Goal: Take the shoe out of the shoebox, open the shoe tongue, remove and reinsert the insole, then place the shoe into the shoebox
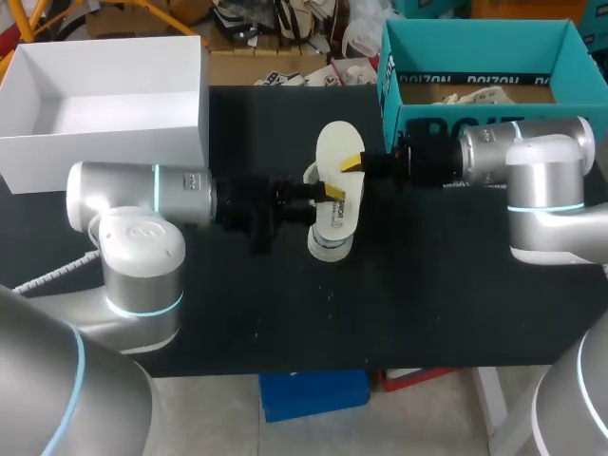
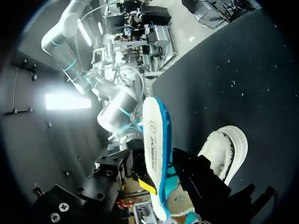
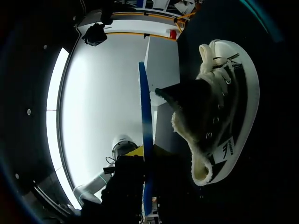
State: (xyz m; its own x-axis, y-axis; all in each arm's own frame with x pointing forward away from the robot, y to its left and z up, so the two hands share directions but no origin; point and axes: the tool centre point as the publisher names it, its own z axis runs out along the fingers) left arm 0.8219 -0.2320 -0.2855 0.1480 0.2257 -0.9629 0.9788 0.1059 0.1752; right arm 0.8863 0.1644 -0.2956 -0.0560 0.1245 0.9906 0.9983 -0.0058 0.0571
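Black table [image 1: 456,313], white-flecked surface

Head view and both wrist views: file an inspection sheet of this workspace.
Surface: black table, light specks on it.
Job's things: shoe at mid-table, outside the teal shoebox; insole out of the shoe, held up beside it.
Clutter: open white box at the far left corner.
End effectors: right end effector shut on the insole; left end effector close to shoe and insole, grip opening.
Cables: ribbed grey hose trailing from the left arm's wrist.
Surroundings: nothing seen reaching over the table.
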